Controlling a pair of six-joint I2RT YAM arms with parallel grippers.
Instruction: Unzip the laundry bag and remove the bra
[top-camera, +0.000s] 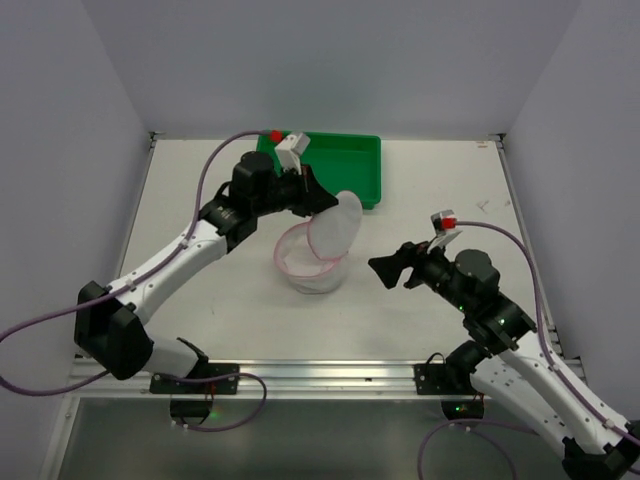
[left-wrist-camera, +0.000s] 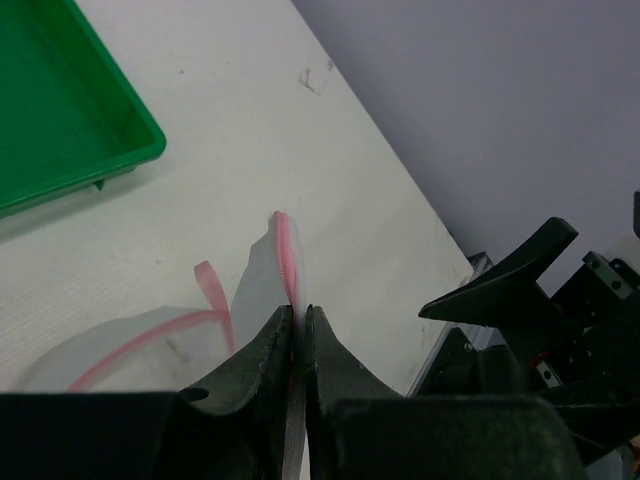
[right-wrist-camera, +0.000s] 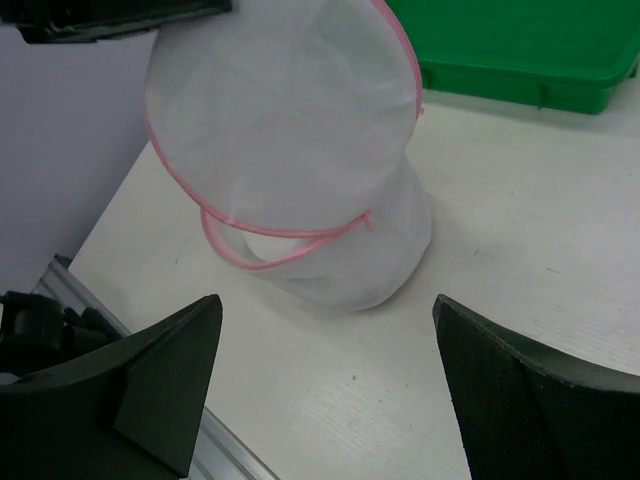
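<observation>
The laundry bag (top-camera: 312, 262) stands on the table as a white mesh pouch with pink zipper trim. Its round lid half (top-camera: 336, 222) is lifted upright and the rim gapes open. My left gripper (top-camera: 322, 203) holds that lid from behind. In the left wrist view the left gripper (left-wrist-camera: 299, 312) is shut on the thin mesh edge, with the pink trim (left-wrist-camera: 286, 250) sticking out past the tips. My right gripper (right-wrist-camera: 328, 305) stands open just short of the bag (right-wrist-camera: 300, 150), touching nothing. The bra is hidden; I cannot make it out through the mesh.
A green plastic tray (top-camera: 350, 160) sits behind the bag at the back of the table, also seen as the tray (right-wrist-camera: 520, 50) and the tray (left-wrist-camera: 60, 110). The table's metal front rail (top-camera: 320, 375) runs between the arm bases. Walls close in both sides.
</observation>
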